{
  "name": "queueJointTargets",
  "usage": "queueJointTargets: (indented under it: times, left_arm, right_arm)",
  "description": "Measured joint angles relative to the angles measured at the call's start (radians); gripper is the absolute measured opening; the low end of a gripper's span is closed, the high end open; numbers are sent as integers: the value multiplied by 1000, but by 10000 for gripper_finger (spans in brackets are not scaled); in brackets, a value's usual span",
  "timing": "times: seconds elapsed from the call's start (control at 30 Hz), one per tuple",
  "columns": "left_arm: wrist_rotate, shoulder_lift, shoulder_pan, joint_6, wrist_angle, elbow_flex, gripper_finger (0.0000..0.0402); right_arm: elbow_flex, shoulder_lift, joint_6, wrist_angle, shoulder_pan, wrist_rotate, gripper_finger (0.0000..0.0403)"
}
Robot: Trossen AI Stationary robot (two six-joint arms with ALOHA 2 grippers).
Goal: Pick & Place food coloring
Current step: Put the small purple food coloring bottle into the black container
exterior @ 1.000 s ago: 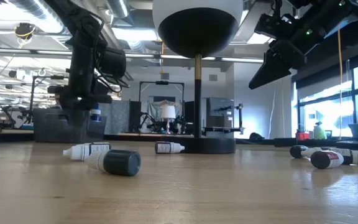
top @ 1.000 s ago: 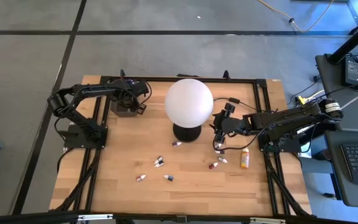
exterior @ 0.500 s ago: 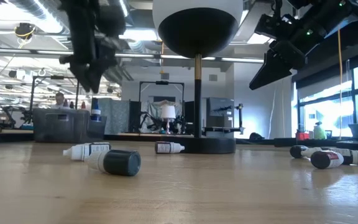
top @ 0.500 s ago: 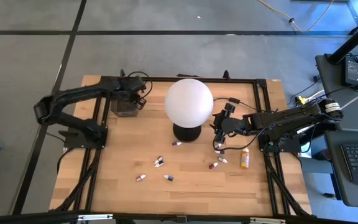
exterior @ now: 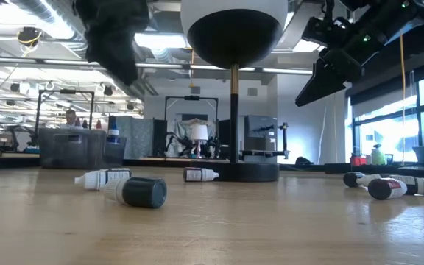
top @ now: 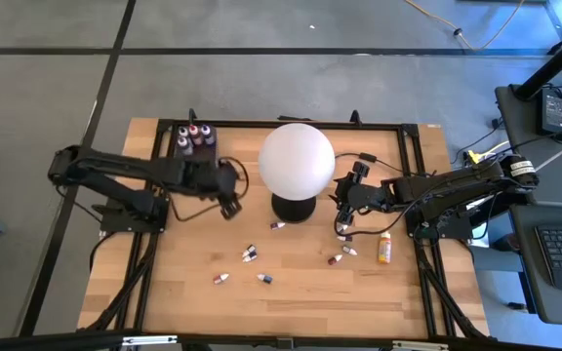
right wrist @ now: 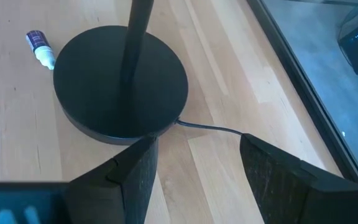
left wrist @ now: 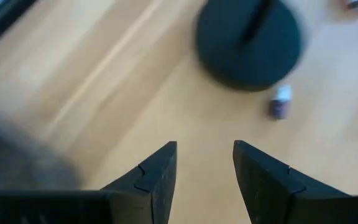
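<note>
Several small food coloring bottles lie on their sides on the wooden table: one (top: 278, 225) by the lamp base, others (top: 250, 253) nearer the front, and some (top: 341, 250) beside the taller orange bottle (top: 384, 248). More bottles (top: 193, 135) stand upright in the dark tray (top: 209, 148) at the far left. My left gripper (top: 229, 198) hangs open above bare wood between the tray and the lamp base, holding nothing (left wrist: 204, 146). My right gripper (top: 341, 210) hangs open and holding nothing to the right of the lamp base (right wrist: 197, 140).
A big white globe lamp (top: 296, 160) stands mid-table on a round black base (right wrist: 120, 87), its cord (right wrist: 210, 128) trailing toward the right. A black frame (top: 291, 124) runs around the table's edges. Bare wood lies along the near edge.
My left gripper has left its place over the tray, risen, and swung toward the near edge and the lamp base, turning as it went. The tray's bottles now show uncovered in the high view. My right gripper has kept still.
</note>
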Motion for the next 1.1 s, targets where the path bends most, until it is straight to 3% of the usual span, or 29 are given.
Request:
queueJointTargets:
  times: [0.3,0.6,0.93,1.1]
  left_arm:
    - [-94,186,-223,-27,213,0,151]
    - [-314,422,-331,-16,374,0,151]
    - [-344,575,-329,27,455,0,150]
    - [-281,577,-318,20,470,0,178]
  right_arm:
    - [0,0,1,-12,0,0,230]
    - [0,0,2,-31,0,-2,230]
    - [0,0,2,-29,0,-1,230]
    - [0,0,3,-29,0,-1,230]
